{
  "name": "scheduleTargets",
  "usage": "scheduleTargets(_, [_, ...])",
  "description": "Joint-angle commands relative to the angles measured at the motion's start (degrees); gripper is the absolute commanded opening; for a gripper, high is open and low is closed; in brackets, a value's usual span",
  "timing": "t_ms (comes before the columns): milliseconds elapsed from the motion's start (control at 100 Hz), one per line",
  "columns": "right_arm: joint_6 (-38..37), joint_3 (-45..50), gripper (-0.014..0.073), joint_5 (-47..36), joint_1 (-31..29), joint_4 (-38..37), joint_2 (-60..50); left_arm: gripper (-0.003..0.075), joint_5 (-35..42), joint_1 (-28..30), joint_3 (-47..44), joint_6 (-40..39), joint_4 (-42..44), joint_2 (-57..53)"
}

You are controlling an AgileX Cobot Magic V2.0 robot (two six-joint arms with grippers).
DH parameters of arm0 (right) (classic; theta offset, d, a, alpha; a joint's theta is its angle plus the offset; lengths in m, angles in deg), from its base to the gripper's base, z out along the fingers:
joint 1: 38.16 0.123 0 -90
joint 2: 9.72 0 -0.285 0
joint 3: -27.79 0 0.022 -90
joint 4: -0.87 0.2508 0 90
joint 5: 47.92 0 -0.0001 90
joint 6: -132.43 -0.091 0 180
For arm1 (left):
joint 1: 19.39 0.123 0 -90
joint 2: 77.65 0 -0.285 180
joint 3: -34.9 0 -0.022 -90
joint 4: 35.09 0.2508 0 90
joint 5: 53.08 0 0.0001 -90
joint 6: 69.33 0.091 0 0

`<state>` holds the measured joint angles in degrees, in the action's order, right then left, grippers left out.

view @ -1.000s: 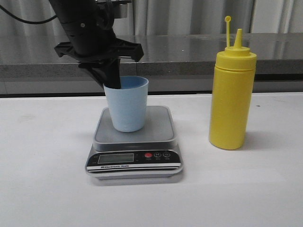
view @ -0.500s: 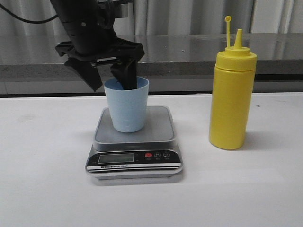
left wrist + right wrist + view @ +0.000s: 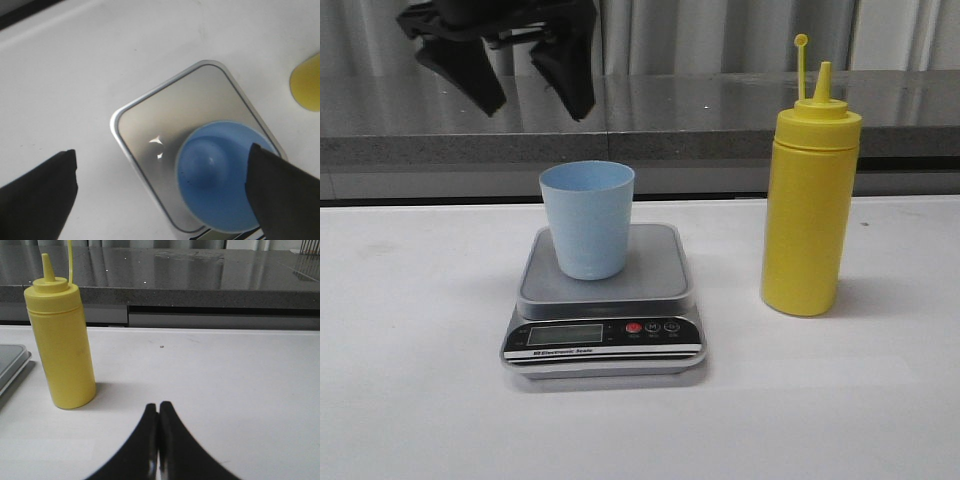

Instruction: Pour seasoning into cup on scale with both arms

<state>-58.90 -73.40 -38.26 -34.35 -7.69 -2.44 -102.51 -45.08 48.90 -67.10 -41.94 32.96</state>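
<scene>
i see the left claw [image 3: 515,85] spread wide, empty, above the blue cup [image 3: 586,218] standing upright on the scale [image 3: 604,300]. yellow squeeze bottle [image 3: 809,200] stands right of scale. right claw [image 3: 159,412] pinched closed, empty.

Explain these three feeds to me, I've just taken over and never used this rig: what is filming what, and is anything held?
It is a two-armed robot. The front camera looks over the table: a blue cup stands on a scale, with a yellow bottle beside it, to the right. The left gripper hangs open above the cup, empty. Its wrist camera looks straight down into the cup. The right wrist camera faces the bottle from low over the table; the right gripper is shut on nothing.
</scene>
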Motion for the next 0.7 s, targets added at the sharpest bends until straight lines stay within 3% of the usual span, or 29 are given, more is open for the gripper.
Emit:
scheduleTargets(0, [0.4, 0.0, -0.0120, -4.4, -0.4, -0.2, -0.9, 0.0622, 3.7, 1.8, -0.5, -0.1, -0.1, -5.8])
scheduleTargets(290, [0.4, 0.0, -0.0120, -4.4, -0.4, -0.2, -0.9, 0.0577, 15.1, 9.3, -16.7, -0.1, -0.1, -21.0])
scheduleTargets(690, [0.4, 0.0, -0.0120, -4.4, -0.4, -0.2, -0.9, 0.0577, 36.5, 16.6, -47.8, 0.0, 1.4, -53.5])
